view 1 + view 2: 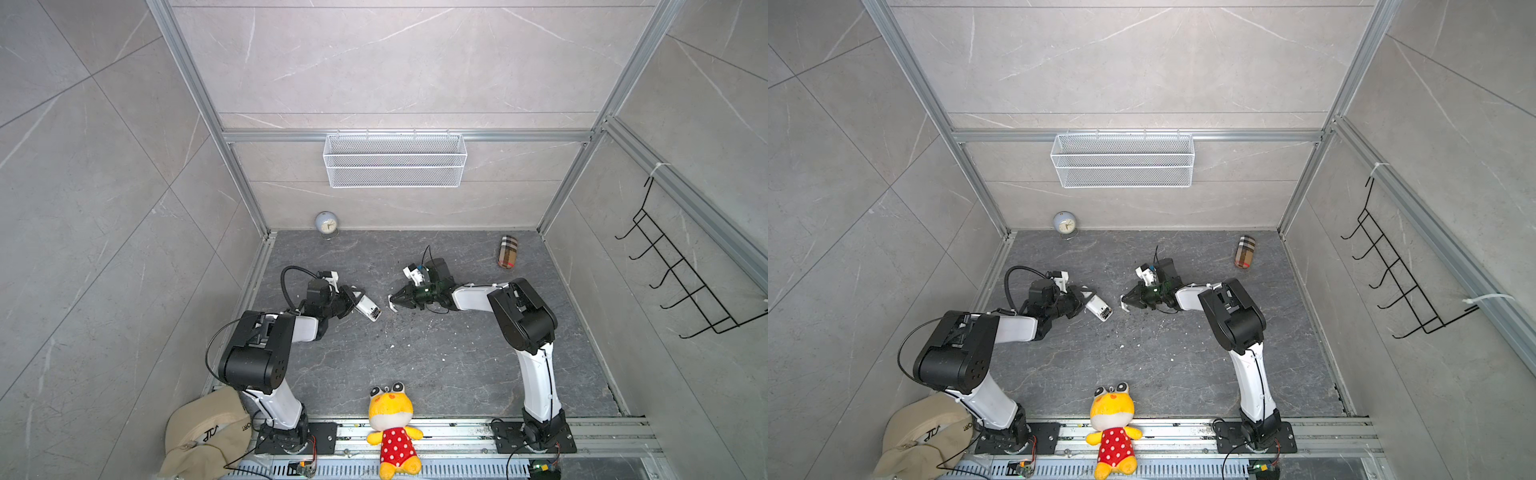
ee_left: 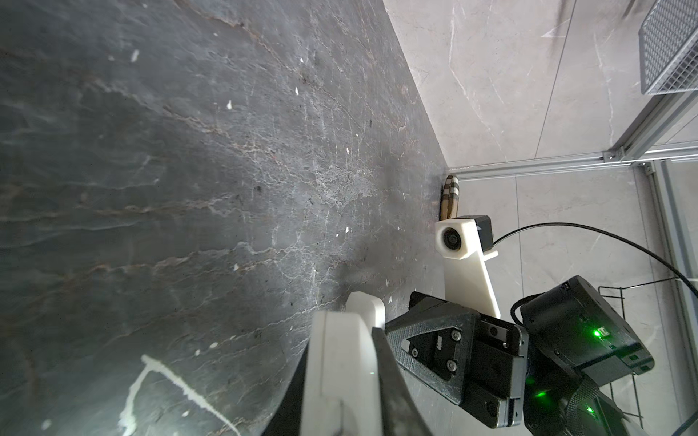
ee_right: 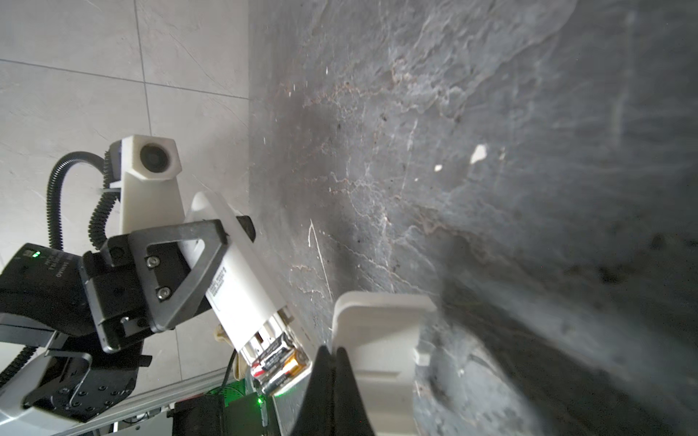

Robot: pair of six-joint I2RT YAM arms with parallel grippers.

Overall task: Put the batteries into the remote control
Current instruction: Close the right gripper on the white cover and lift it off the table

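My left fingers (image 3: pixel 177 231) pinch the remote control (image 3: pixel 241 287) by one end, with the batteries (image 3: pixel 281 360) seated in the open end beyond my tips. My right fingers (image 3: pixel 349 392) clamp the white cover (image 3: pixel 381 339) (just beside that open end).

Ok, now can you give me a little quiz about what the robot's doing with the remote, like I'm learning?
1. True or false: the left hand grips the remote control.
2. Fill the gap: the right hand pinches a small white ____.
3. How many batteries sit in the remote's open end?
Key: 1 true. 2 cover. 3 two.
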